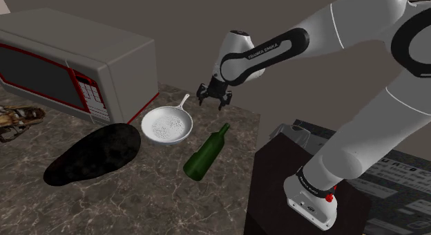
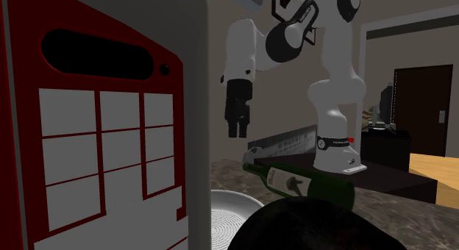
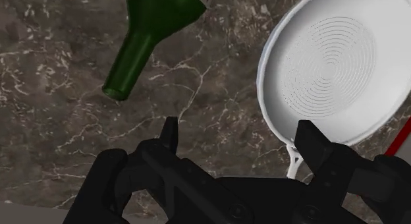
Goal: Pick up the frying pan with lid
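Holding gripper (image 1: 215,95) spread and empty at upper centre of the shoulder view; aiming for white frying pan (image 1: 166,125), centre frame, just lower left. Probably calling for centring over its thin handle (image 1: 182,102), steering clear of green bottle (image 1: 206,154).

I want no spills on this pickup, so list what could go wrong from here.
1. The white round frying pan offers only a thin handle; the open black pincer may slip off it or tilt the pan.
2. The green glass bottle lies on its side beside the pan; a bump could roll it across the marbled counter.
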